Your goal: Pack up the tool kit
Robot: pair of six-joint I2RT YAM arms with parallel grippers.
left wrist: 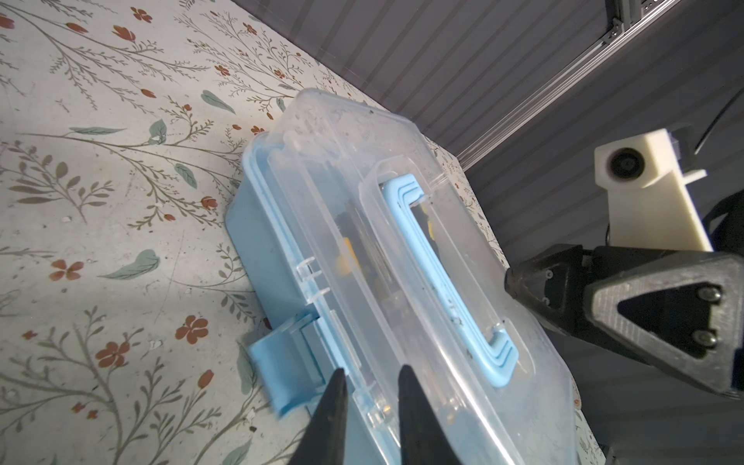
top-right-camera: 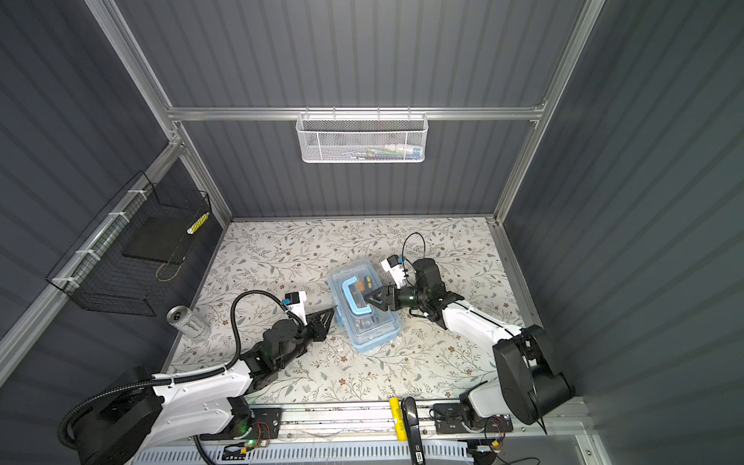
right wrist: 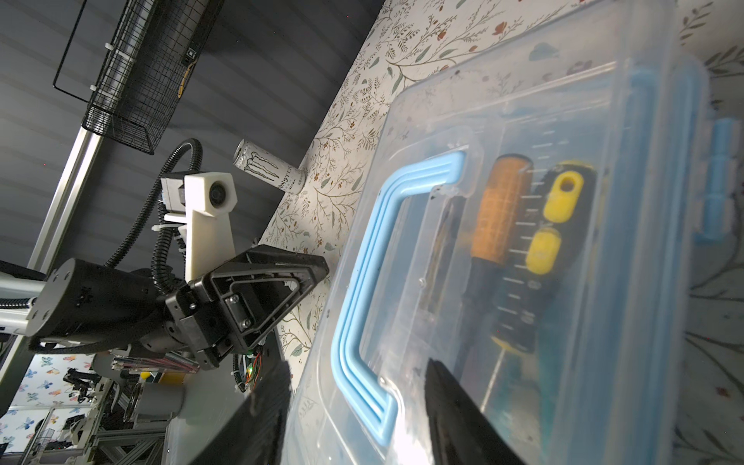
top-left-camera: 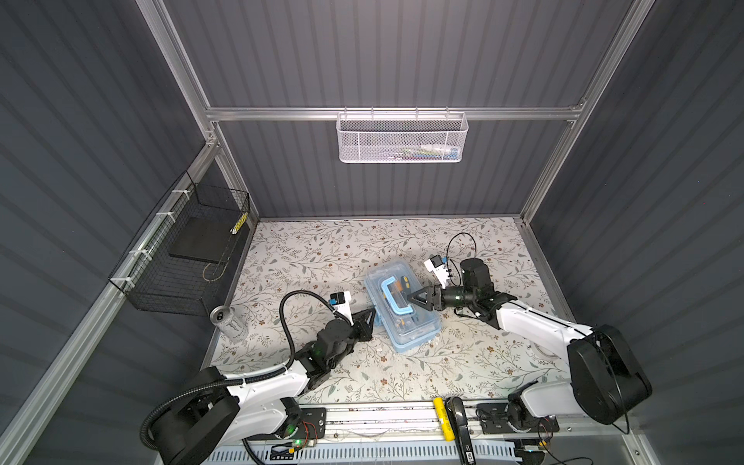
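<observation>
Blue-based and clear-lidded, the tool kit (top-left-camera: 406, 322) lies about the middle of the flowered table (top-left-camera: 314, 249), askew to its edges. Its lid (left wrist: 362, 169) is down on the base, and the blue handle (right wrist: 362, 249) lies flat in the lid's recess. The blue latch (left wrist: 277, 374) sticks out from the base's long side and is not folded up over the lid. Screwdrivers (right wrist: 499, 217) show through the lid, one with an orange grip, others black and yellow.

The left pincer (left wrist: 372, 374) reaches in from the side facing the table's left edge. Its jaws are a narrow gap apart, both outside the kit's long side just by the latch, with no rim between them. The right pincer (top-left-camera: 410, 298) hangs over the lid from the opposite side, jaws spread and gripping nothing, with one end of the handle between them.

A drink can (top-left-camera: 231, 324) stands at the table's left edge, well apart from the kit.
</observation>
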